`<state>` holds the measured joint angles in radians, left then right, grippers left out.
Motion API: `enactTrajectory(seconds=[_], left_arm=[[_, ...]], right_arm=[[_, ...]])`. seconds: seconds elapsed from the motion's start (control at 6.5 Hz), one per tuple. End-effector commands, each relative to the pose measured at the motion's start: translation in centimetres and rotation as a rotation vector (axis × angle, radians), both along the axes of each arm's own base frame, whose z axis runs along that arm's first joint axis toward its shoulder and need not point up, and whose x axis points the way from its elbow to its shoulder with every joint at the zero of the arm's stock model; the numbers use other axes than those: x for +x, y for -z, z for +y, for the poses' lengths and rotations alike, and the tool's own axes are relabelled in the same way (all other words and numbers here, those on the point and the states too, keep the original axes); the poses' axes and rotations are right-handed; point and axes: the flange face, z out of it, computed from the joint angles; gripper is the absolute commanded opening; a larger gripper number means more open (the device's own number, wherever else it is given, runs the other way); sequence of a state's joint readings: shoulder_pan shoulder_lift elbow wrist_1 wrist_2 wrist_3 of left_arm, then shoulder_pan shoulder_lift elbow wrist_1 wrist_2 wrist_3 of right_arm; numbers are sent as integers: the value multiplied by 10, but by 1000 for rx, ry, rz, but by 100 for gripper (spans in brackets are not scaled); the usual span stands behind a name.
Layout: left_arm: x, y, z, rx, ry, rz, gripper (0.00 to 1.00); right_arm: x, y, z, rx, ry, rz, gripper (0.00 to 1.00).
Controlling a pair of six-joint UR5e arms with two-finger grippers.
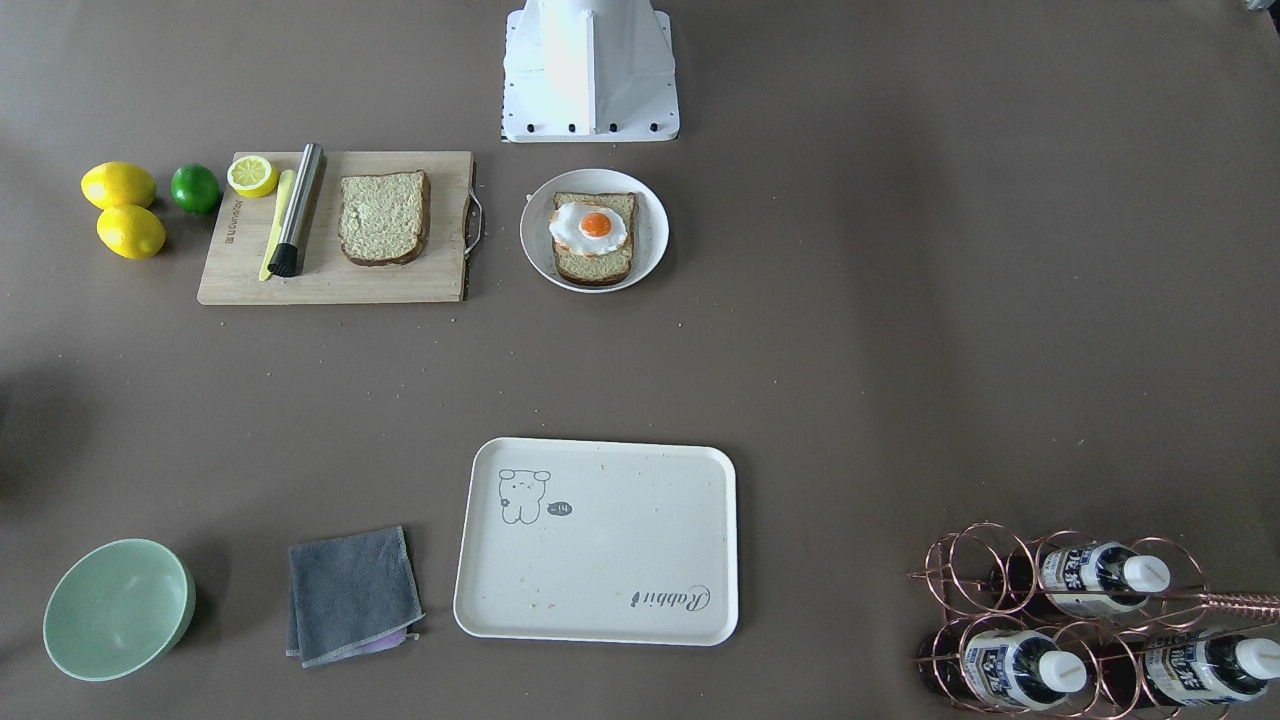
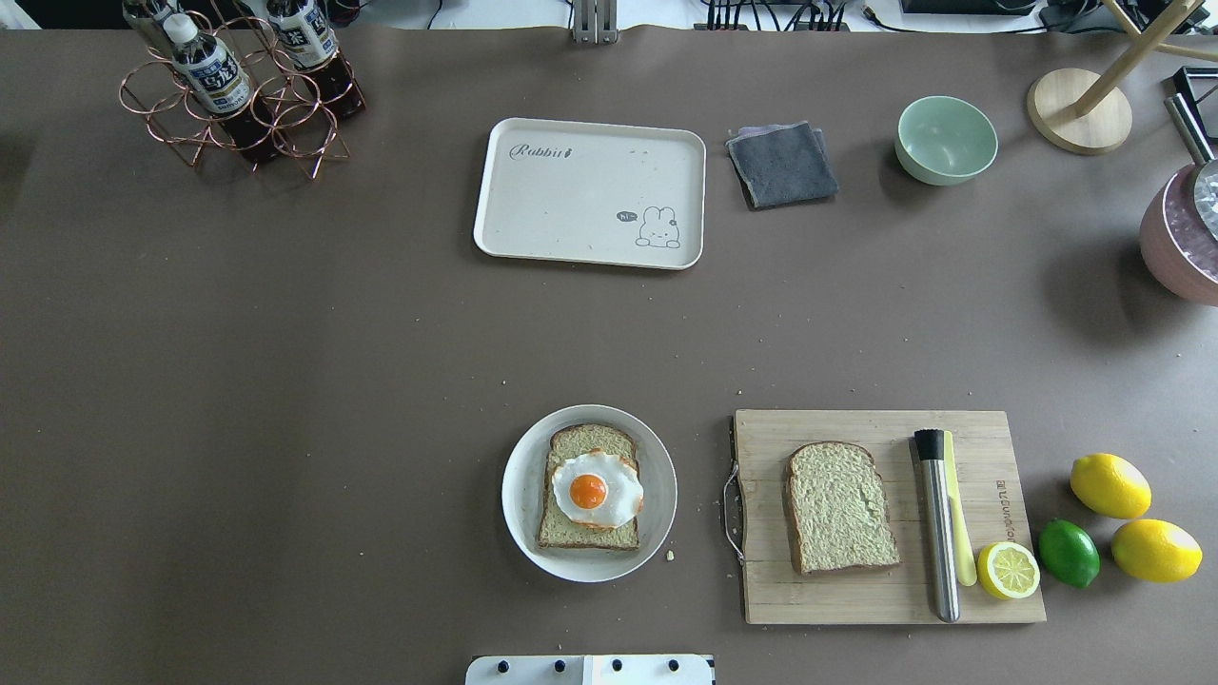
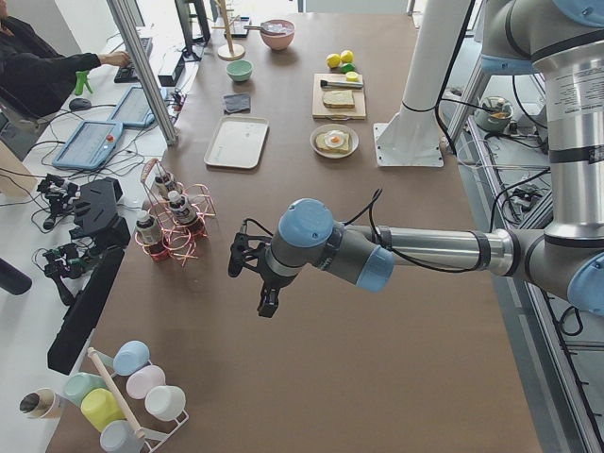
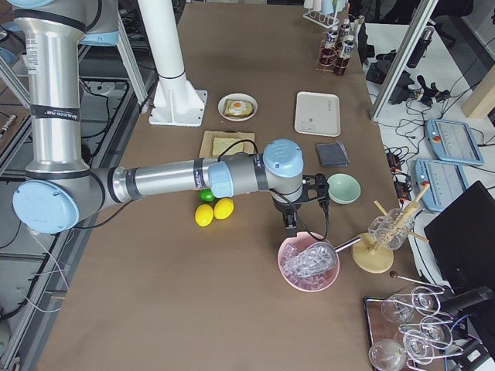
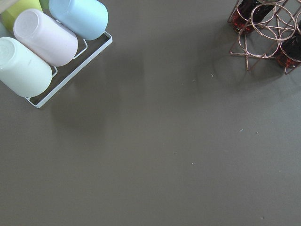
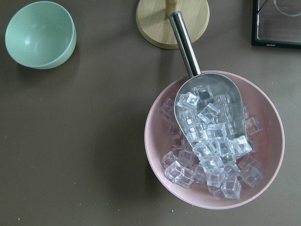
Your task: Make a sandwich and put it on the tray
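Sandwich (image 2: 590, 490) sits half-built on the plate (image 2: 519, 495); the loose slice (image 2: 841, 509) beside it needs stacking. For left gripper (image 3: 257, 280) and right gripper (image 4: 291, 226), finger spread is wide.

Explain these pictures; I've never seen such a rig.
A two-armed robot stands at a table. Two look down on it, from behind the robot and from across it; two are from the table's ends; two from wrist cameras. One bread slice with a fried egg lies on a plate, a second slice on a cutting board; the tray bears only crumbs. The left gripper hangs near a bottle rack, the right gripper by a bowl of ice. Neither visibly holds anything.
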<state>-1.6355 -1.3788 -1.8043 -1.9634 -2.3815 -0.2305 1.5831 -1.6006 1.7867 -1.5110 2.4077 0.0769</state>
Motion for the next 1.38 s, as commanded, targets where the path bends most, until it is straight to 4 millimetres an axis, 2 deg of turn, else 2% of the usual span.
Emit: enactTrajectory(seconds=[0.0, 0.62, 1.23], left_arm=[[0, 0, 0, 0, -1, 1, 97], [0, 5, -4, 11, -1, 0, 97], [0, 3, -3, 3, 4, 3, 97]], right_arm=[[0, -6, 1, -11, -1, 4, 100], [0, -14, 11, -27, 1, 2, 100], [-2, -7, 9, 6, 5, -2, 100]])
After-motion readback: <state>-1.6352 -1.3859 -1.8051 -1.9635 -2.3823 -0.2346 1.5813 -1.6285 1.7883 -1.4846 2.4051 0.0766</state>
